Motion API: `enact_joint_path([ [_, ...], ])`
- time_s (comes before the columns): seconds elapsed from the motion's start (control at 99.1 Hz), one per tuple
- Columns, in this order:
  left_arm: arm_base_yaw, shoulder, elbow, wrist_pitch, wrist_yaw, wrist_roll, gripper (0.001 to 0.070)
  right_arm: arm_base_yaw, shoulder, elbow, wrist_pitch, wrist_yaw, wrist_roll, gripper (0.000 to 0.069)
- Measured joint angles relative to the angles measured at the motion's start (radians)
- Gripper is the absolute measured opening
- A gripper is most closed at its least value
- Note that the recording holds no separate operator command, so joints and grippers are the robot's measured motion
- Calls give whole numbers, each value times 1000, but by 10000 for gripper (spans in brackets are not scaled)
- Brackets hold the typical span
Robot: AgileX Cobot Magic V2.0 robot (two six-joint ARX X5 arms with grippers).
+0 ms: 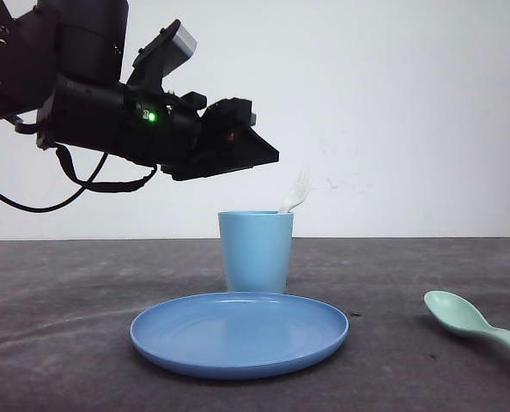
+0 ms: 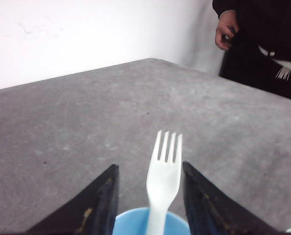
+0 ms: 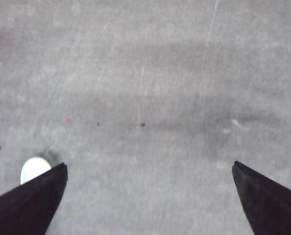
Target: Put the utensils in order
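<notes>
The white fork (image 1: 296,196) stands in the light blue cup (image 1: 255,251), tines up, leaning on the rim. In the left wrist view the fork (image 2: 164,171) rises from the cup (image 2: 131,226) between my black fingers (image 2: 104,200), with a gap on each side. My left gripper (image 2: 150,165) is open; in the front view the left gripper (image 1: 268,157) hangs just above and left of the cup. The mint-green spoon (image 1: 474,322) lies on the table at the right. My right gripper (image 3: 149,165) is wide open over bare table.
A round blue plate (image 1: 238,330) lies in front of the cup. The table (image 1: 66,292) is dark grey with a white wall behind. A person in dark clothes (image 2: 263,44) stands beyond the table's far edge. A pale rounded shape (image 3: 33,169) peeks from behind one right finger.
</notes>
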Motion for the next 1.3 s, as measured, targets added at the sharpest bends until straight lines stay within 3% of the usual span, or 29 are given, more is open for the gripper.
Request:
enact_joint_path([
  [0.172, 0, -199, 0, -150, -4, -30, 236, 10, 0, 0, -13, -107, 0, 679],
  [0.272, 0, -342, 0, -304, -41, -31, 236, 41, 0, 0, -22, -124, 3, 679],
  [0.373, 0, -472, 0, -478, -116, -31, 236, 84, 0, 0, -40, -125, 11, 679],
  [0.494, 9, -638, 0, -698, -241, -34, 236, 146, 0, 0, -63, -125, 29, 679],
  [0.615, 51, -798, 0, -933, -370, -42, 236, 215, 0, 0, -82, -124, 63, 679],
  [0.696, 94, -890, 0, -1093, -423, -48, 236, 264, 0, 0, -85, -124, 89, 676],
  [0.827, 186, -1020, 0, -1326, -439, -53, 236, 348, 0, 0, -85, -114, 137, 636],
  [0.979, 290, -1122, 0, -1492, -443, -53, 236, 426, 9, 0, -87, -87, 195, 614],
  [1.12, 349, -1167, 0, -1574, -431, -53, 236, 484, 51, 0, -91, -48, 243, 613],
  [1.301, 359, -1165, 0, -1592, -426, -51, 236, 525, 135, 0, -91, -23, 286, 613],
])
